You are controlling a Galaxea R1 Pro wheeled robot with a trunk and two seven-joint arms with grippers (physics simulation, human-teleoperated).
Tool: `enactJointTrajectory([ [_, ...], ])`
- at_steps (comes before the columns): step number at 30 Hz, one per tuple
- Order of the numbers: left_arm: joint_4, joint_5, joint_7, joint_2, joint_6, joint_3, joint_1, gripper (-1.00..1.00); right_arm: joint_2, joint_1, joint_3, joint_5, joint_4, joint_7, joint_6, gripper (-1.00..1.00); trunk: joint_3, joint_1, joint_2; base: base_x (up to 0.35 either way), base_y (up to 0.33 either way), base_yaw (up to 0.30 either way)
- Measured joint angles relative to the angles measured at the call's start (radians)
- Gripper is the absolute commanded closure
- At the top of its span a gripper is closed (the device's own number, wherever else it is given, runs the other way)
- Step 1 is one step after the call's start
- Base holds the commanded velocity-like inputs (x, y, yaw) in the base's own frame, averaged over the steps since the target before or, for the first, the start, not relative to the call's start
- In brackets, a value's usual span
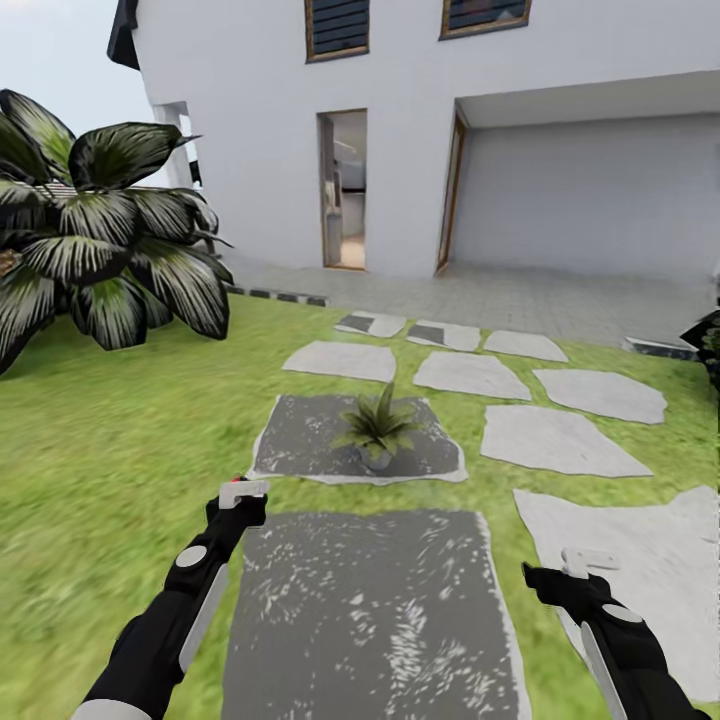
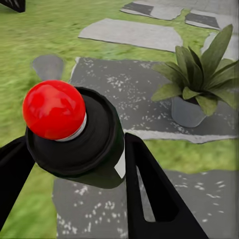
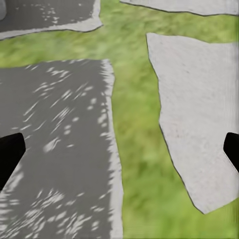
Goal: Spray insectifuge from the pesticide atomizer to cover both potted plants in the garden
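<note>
My left gripper point(image 1: 240, 500) is shut on the pesticide atomizer point(image 1: 243, 489), a black bottle with a white label and a red top. In the left wrist view the atomizer point(image 2: 79, 144) sits between the black fingers point(image 2: 149, 184), red ball uppermost. One potted plant point(image 1: 378, 428), a green rosette in a small grey pot, stands on a dark grey slab point(image 1: 300, 445) just ahead of the atomizer, slightly right. The potted plant point(image 2: 199, 82) is also in the left wrist view. My right gripper point(image 1: 585, 565) hangs open and holds nothing; the right wrist view looks past its fingertips point(image 3: 10, 154) at grass and stone.
A second dark slab point(image 1: 370, 610) lies between my arms. Pale stepping stones point(image 1: 555, 440) spread right and back over the lawn. A big dark-leaved shrub point(image 1: 100, 240) stands at left. Behind is a white house with an open doorway point(image 1: 343, 190) and a garage recess.
</note>
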Motion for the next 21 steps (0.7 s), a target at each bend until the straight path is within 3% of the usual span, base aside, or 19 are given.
enactJointTrajectory([
  [13, 0.000, 0.000, 0.000, 0.000, 0.000, 0.000, 0.000, 1.00, 0.000, 0.000, 0.000, 0.000, 0.000, 0.000, 0.000, -1.00, 0.000, 0.000, 0.000, 0.322, 0.000, -0.021],
  [21, 0.000, 0.000, 0.000, 0.000, 0.000, -0.001, 0.000, 1.00, 0.000, 0.000, 0.000, 0.000, 0.000, 0.000, 0.000, -1.00, 0.000, 0.001, 0.000, 0.050, 0.000, 0.000],
])
